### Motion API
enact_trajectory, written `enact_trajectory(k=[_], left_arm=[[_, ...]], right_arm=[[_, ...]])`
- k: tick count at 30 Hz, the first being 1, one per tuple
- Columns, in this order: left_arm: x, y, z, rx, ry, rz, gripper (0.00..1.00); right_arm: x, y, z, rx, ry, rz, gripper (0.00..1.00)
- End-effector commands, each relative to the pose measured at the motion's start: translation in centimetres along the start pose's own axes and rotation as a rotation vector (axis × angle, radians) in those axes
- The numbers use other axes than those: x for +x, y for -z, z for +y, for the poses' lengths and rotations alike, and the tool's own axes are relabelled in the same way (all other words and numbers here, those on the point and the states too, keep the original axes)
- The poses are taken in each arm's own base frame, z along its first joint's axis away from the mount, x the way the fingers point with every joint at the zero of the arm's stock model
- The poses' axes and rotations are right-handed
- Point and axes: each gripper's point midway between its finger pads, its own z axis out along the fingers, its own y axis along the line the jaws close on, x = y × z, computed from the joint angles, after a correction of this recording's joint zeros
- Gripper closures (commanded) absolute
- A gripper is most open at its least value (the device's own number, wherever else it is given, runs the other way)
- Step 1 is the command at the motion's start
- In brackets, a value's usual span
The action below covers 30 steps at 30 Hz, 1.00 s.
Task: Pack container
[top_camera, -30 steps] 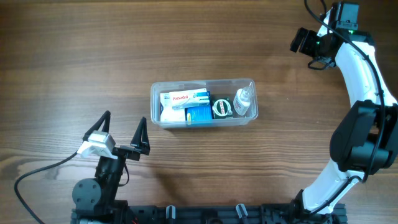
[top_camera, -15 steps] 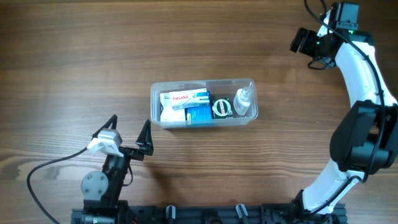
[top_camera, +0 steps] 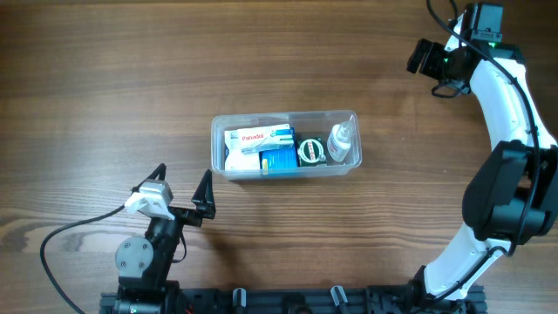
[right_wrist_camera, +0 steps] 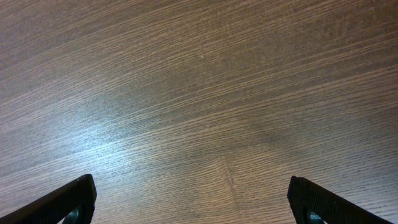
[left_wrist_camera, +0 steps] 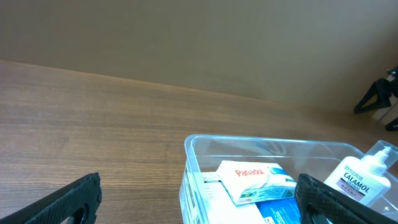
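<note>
The clear plastic container [top_camera: 219, 129] sits at the middle of the table, also in the left wrist view [left_wrist_camera: 205, 144]. It holds a white and red Panadol box [top_camera: 253, 137], a blue box [top_camera: 279, 160], a small round green-ringed item [top_camera: 309, 153] and a small white bottle [top_camera: 340, 142] labelled Calamol [left_wrist_camera: 364, 176]. My left gripper [top_camera: 179, 194] is open and empty near the front edge, left of and below the container. My right gripper [right_wrist_camera: 199, 208] is open and empty over bare wood; in the overhead view its jaws are visible at the upper right, pointing left.
The wooden table [top_camera: 105, 78] surrounds the container. The right arm [top_camera: 506, 131] curves along the right edge. A black cable [top_camera: 61, 240] trails from the left arm at the front left. A plain wall rises behind the table in the left wrist view.
The left arm drew back toward the front edge and turned slightly, its gripper shifting right and down. The right arm and the container have not moved.
</note>
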Motion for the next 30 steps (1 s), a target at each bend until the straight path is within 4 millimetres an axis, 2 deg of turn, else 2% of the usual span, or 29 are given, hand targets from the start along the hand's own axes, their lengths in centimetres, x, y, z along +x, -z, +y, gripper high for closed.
enact_trajectory(k=[1,6,8,9,13,15,16,17,19,21,23,24,25,27,29,30], left_arm=[[0.1,0.0,0.4,-0.017,0.0,-0.002,0.0],[0.1,0.0,0.4,-0.017,0.0,-0.002,0.0],[0.1,0.0,0.4,-0.017,0.0,-0.002,0.0],[0.1,0.0,0.4,-0.017,0.0,-0.002,0.0],[0.1,0.0,0.4,-0.017,0.0,-0.002,0.0],[0.1,0.0,0.4,-0.017,0.0,-0.002,0.0],[0.1,0.0,0.4,-0.017,0.0,-0.001,0.0],[0.1,0.0,0.4,-0.017,0.0,-0.002,0.0],[0.1,0.0,0.4,-0.017,-0.001,-0.002,0.0],[0.1,0.0,0.4,-0.017,0.0,-0.002,0.0],[0.1,0.0,0.4,-0.017,0.0,-0.002,0.0],[0.1,0.0,0.4,-0.017,0.0,-0.002,0.0],[0.1,0.0,0.4,-0.017,0.0,-0.002,0.0],[0.1,0.0,0.4,-0.017,0.0,-0.002,0.0],[0.1,0.0,0.4,-0.017,-0.001,-0.002,0.0],[0.1,0.0,0.4,-0.017,0.0,-0.002,0.0]], right_arm=[[-0.5,-0.2,-0.3,0.01,0.009,-0.009,0.0],[-0.5,-0.2,-0.3,0.01,0.009,-0.009,0.0],[-1.0,0.9,0.3,0.002,0.017,-0.033,0.0],[-1.5,2.3,1.1,-0.012,0.03,-0.063,0.0],[-3.6,11.4,6.2,-0.101,0.108,-0.25,0.0],[-3.7,18.4,9.5,-0.178,0.162,-0.382,0.0],[-3.1,23.9,11.5,-0.241,0.2,-0.482,0.0],[-2.5,26.7,12.5,-0.277,0.22,-0.532,0.0],[-0.3,33.7,14.5,-0.379,0.272,-0.649,0.0],[2.0,39.1,15.3,-0.463,0.305,-0.741,0.0],[4.2,44.3,14.8,-0.538,0.322,-0.836,0.0],[5.5,47.4,13.7,-0.57,0.319,-0.903,0.0],[6.7,49.5,12.7,-0.586,0.315,-0.95,0.0],[10.0,52.4,10.1,-0.589,0.335,-1.003,0.0],[13.2,53.6,7.5,-0.58,0.325,-1.011,0.0],[15.5,54.5,5.7,-0.581,0.322,-1.026,0.0]])
